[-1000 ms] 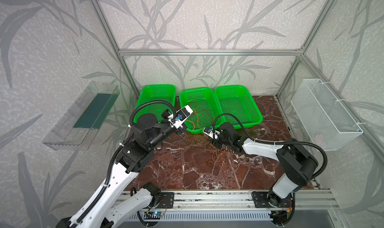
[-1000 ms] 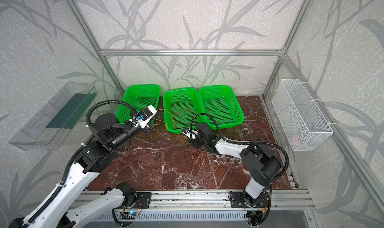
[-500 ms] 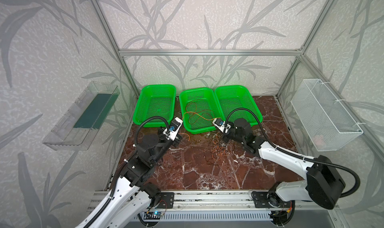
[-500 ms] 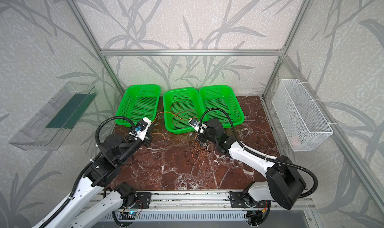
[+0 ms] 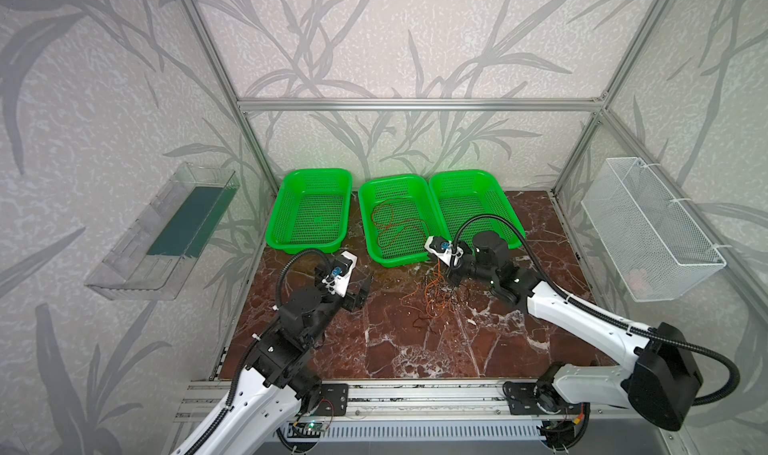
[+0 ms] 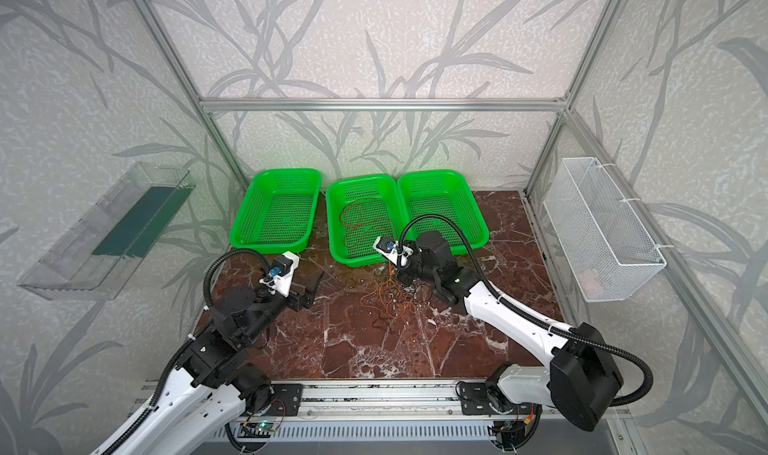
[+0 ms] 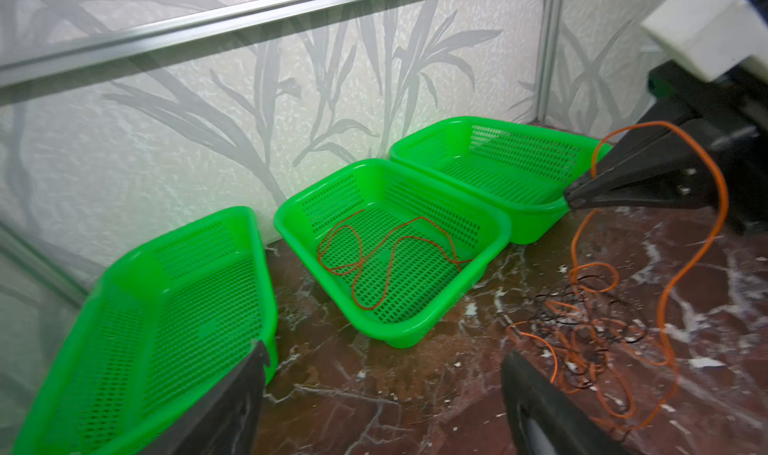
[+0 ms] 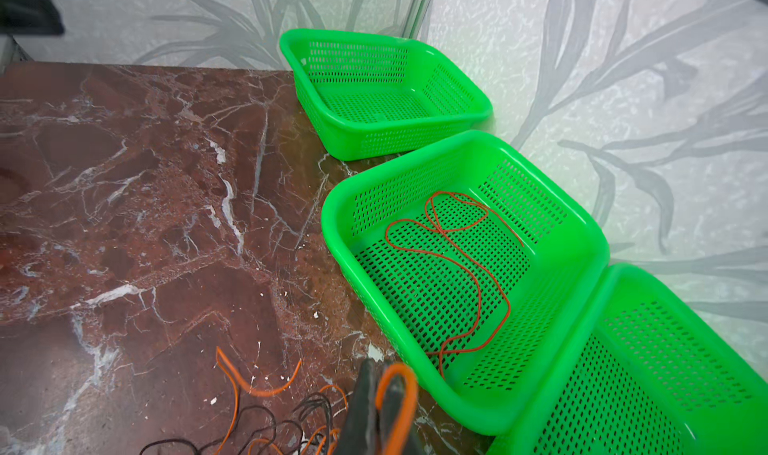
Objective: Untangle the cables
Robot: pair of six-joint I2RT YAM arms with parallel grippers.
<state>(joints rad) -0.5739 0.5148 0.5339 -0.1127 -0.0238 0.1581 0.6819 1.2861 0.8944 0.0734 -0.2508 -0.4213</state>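
- Red-brown marble bench (image 5: 419,349).
- 3 green baskets (image 5: 303,247) stand along its back edge.
- A tangle of orange and black cables (image 5: 434,297) lies on it, near the middle basket (image 5: 399,262).

The left basket (image 5: 309,173), middle basket (image 5: 392,181) and right basket (image 5: 469,175) stand in a row along the back edge of the table (image 5: 415,349). A single cable (image 7: 405,237) lies in the middle basket. The tangle of cables (image 5: 440,299) lies on the table just before the middle and right baskets, below the right gripper (image 7: 571,197).
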